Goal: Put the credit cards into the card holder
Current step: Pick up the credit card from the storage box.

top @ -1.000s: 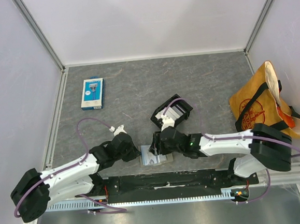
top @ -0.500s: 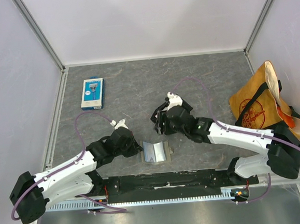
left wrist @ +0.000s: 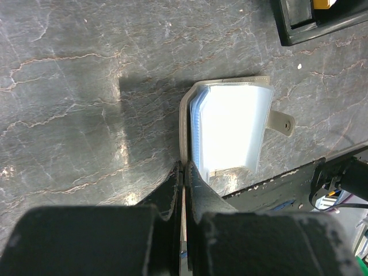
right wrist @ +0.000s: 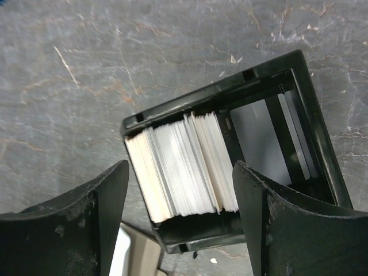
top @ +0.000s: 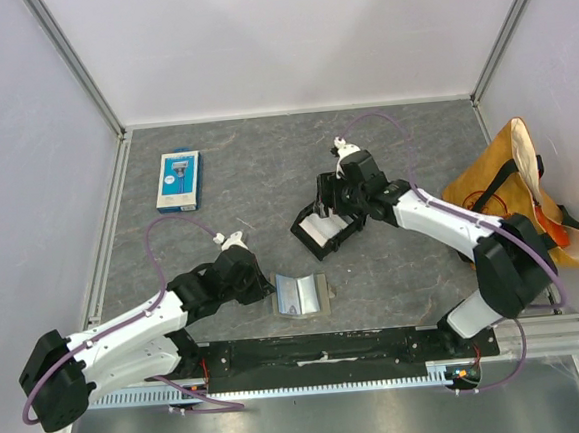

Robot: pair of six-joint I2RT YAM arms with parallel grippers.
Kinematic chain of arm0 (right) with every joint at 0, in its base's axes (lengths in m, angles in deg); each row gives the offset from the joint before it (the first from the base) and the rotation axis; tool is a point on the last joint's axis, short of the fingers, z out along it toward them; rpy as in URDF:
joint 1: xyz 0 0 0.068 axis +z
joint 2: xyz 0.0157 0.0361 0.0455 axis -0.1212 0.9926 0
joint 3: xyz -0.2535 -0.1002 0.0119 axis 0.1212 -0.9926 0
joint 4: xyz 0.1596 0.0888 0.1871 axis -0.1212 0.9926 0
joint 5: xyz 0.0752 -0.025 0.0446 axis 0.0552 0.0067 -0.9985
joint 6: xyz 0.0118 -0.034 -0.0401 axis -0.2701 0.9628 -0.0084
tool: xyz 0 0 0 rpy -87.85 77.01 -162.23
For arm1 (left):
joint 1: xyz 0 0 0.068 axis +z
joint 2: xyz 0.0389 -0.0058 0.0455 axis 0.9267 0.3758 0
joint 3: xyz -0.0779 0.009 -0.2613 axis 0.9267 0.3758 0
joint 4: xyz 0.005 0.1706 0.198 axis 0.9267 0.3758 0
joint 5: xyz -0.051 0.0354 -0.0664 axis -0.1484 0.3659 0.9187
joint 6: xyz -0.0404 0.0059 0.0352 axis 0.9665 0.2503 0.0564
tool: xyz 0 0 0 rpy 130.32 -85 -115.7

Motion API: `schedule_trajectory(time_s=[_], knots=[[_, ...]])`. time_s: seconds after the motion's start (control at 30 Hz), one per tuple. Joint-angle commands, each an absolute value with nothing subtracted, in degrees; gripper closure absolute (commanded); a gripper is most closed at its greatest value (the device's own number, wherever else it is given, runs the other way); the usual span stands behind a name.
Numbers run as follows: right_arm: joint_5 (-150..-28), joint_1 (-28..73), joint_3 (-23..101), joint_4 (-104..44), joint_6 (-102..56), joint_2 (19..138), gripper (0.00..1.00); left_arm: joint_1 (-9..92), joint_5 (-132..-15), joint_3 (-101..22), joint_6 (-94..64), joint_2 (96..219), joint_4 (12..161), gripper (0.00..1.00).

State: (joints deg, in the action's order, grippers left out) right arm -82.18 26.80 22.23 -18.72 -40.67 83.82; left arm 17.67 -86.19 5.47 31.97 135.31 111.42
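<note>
Grey marbled desk (top: 245, 160), walled by pale panels, carries one blue-and-white retail pack (top: 178, 179) at ten o'clock and one mustard cloth tote bag (top: 494, 205) at three. Near centre, one black plastic box tray (right wrist: 270, 68) holds a stack of white plastic credit cards (right wrist: 184, 164), too many to count. The right tool (right wrist: 181, 184) hovers over them, fingers apart. At six o'clock, the left tool (left wrist: 184, 172) is pinched together on the edge of the one grey-tan folding card holder (left wrist: 230, 126).

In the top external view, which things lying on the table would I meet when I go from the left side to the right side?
blue-and-white pack → card holder → black tray → tan bag
</note>
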Motion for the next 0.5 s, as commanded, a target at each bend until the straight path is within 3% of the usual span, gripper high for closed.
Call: schedule_trajectory(time_s=[0.0,0.47], knots=[[-88.22,25.56,26.04,-17.92,-35.73,87.58,0.2,17.57,-86.8,5.01,30.44,134.64,110.9,0.98],[-94.37,21.08,26.49,-19.24,-32.48,93.91,0.11,17.57,-86.88,4.92,30.79,134.47,110.98,0.98]])
